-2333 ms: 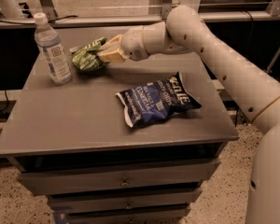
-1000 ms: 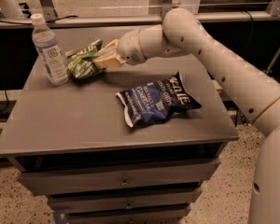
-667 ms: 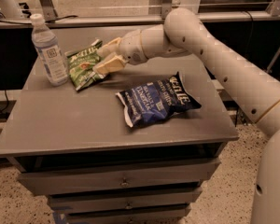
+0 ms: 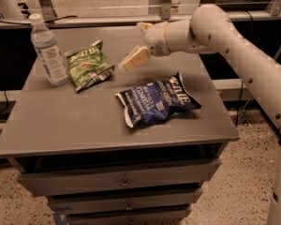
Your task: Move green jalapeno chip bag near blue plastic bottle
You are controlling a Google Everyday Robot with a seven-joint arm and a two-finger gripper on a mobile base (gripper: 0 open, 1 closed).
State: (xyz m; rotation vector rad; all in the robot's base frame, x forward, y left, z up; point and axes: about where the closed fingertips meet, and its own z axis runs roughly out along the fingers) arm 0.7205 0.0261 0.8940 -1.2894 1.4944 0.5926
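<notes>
- The gripper point(image 4: 131, 46) hangs above the back half of the grey cabinet top point(image 4: 75, 125), just right of the green jalapeno chip bag point(image 4: 88, 64) and apart from it
- Its two pale fingers point(image 4: 135, 58) are spread wide and grasp nothing
- The green jalapeno chip bag lies flat on the top near the back left, its printed face up, just beside the blue plastic bottle point(image 4: 48, 50); whether the two touch cannot be told
- The blue plastic bottle stands upright at the bag's left, white cap on, near the left edge of the top
- A larger dark blue chip bag point(image 4: 157, 102) lies right of centre, below the gripper and well apart from the green one
- The white arm point(image 4: 234, 46) reaches in from the right
- Drawers point(image 4: 122, 182) sit beneath the top
</notes>
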